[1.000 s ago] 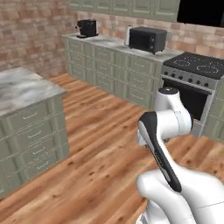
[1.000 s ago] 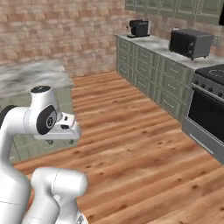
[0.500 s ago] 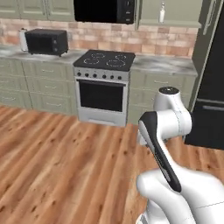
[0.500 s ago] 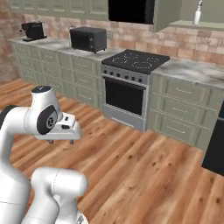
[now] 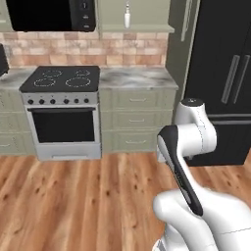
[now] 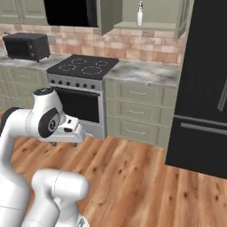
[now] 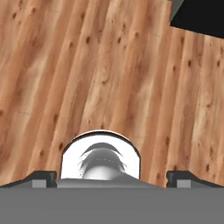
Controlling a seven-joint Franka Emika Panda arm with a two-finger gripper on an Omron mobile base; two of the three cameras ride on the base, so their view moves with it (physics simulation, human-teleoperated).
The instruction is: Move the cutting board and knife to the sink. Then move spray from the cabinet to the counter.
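The black refrigerator [image 5: 220, 78] is the biggest thing ahead, standing at the right end of the kitchen run. Next to it is the stretch of marbled counter [image 5: 135, 78], the surface where the spray is meant to end up, with pale green drawers beneath. To the left of that sits the stove [image 5: 61, 110] with its black stovetop, and a black microwave [image 5: 49, 14] hangs above it.

Above the surface is the cabinet [image 6: 150, 13], its shelf exposed and its door [image 6: 109, 15] swung out to the right in the right base view. The spray [image 6: 140, 14] stands upright on that shelf, well above the surface and well apart from the arm. Neither the cutting board, the knife nor the sink can be seen from here.

The arm is folded low over the wooden floor [image 7: 109, 74], and the pincer [image 7: 112, 178] points down at the boards with its jaws spread as wide as they go and nothing between them.

The risks seem to lie in the reach. The spray is small, narrow-necked and set high, so a grab made from too far back could tip it off the shelf. The open door juts out near the approach path, and a wide swing of the arm might clip it or the refrigerator beside it.
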